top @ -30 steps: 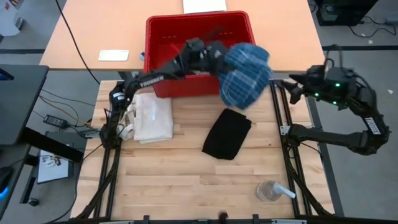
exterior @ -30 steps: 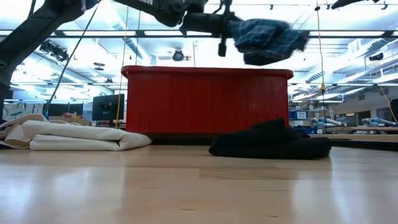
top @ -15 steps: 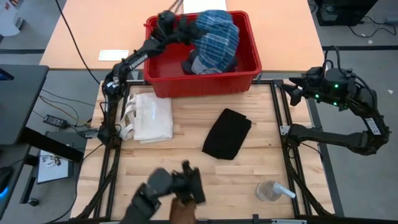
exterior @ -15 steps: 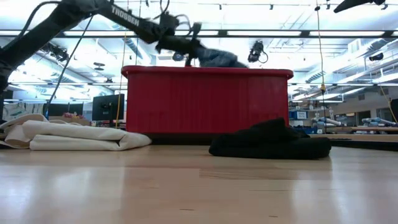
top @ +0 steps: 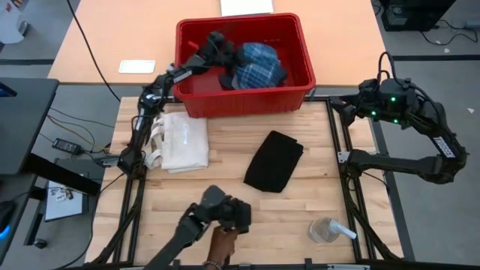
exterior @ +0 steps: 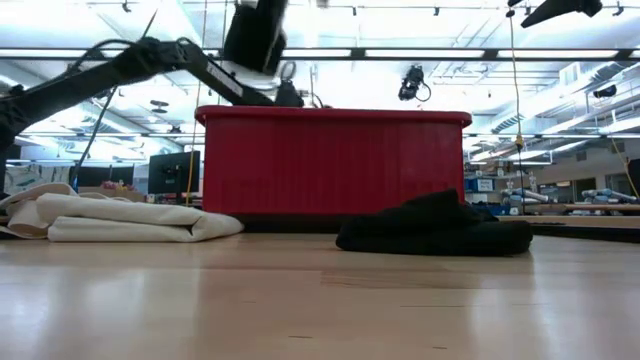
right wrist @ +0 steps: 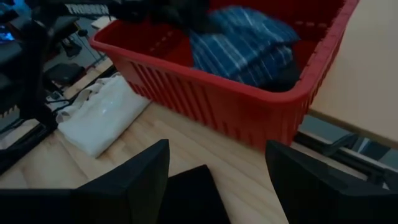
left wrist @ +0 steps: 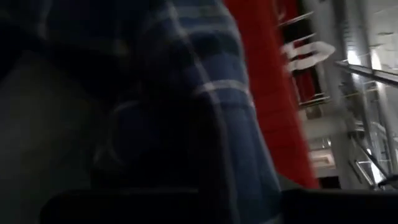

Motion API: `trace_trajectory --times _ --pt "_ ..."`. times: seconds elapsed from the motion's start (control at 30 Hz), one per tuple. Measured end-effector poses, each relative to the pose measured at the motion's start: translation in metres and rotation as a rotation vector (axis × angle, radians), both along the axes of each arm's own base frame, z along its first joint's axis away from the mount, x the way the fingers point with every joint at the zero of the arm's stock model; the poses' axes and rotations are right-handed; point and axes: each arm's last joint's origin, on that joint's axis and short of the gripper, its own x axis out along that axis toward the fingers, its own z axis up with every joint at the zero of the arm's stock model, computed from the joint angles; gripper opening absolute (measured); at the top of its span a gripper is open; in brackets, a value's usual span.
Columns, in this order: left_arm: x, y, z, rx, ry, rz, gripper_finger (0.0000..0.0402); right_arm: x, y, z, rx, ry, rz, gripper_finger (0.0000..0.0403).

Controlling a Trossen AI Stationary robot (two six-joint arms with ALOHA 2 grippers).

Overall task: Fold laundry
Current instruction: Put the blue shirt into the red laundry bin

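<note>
Now: blue-and-white plaid garment bunched in red bin; left gripper against it, grip unclear. Right gripper fingers spread wide, empty. Black garment flat on table.

The wooden table carries a red bin, a folded white cloth, a black garment and a clear cup.

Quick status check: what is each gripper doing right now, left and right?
Left gripper: down in the red bin against the plaid garment; grip cannot be told.
Right gripper: open, empty, off the table's right edge.
</note>
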Motion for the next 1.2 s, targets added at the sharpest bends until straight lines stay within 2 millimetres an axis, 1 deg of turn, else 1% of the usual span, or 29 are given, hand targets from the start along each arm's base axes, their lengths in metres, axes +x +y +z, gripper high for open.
trace_trajectory --times 0.1,0.2,0.3,0.47,0.57,0.63,0.7,0.87,1.03,1.1,1.2 --pt "0.007 -0.002 -0.025 -0.075 0.065 -0.012 0.0037 0.003 -0.002 0.001 -0.006 -0.013 0.003 0.0271" --pt "0.008 -0.001 -0.041 -0.080 0.122 -0.005 0.0081 0.006 -0.003 0.003 -0.016 -0.027 0.004 0.0271" --pt "0.010 -0.003 -0.046 -0.049 0.167 0.014 0.0143 0.006 -0.003 0.003 -0.019 -0.026 0.005 0.0271" --pt "0.008 -0.003 -0.042 -0.012 0.181 0.031 0.0249 0.006 -0.004 0.003 -0.019 -0.023 0.007 0.0271" --pt "0.003 -0.001 -0.034 0.012 0.182 0.034 0.0295 0.007 -0.004 0.003 -0.020 -0.023 0.005 0.0270" --pt "-0.001 -0.001 -0.027 0.034 0.183 0.036 0.0314 0.007 -0.004 0.003 -0.022 -0.019 0.003 0.0268" --pt "-0.004 -0.002 -0.019 0.063 0.192 0.044 0.0325 0.008 -0.005 0.003 -0.025 -0.013 0.006 0.0265" --pt "-0.014 -0.009 0.010 0.173 0.250 0.079 0.0331 0.009 -0.006 0.002 -0.024 -0.007 0.008 0.0263" --pt "-0.022 -0.016 0.029 0.241 0.306 0.112 0.0332 0.012 -0.007 0.002 -0.021 -0.005 0.011 0.0263" --pt "-0.026 -0.020 0.043 0.285 0.324 0.145 0.0332 0.013 -0.007 0.002 -0.020 -0.005 0.012 0.0263" --pt "-0.031 -0.030 0.068 0.424 0.377 0.203 0.0332 0.015 -0.009 0.001 -0.015 0.002 0.013 0.0263"
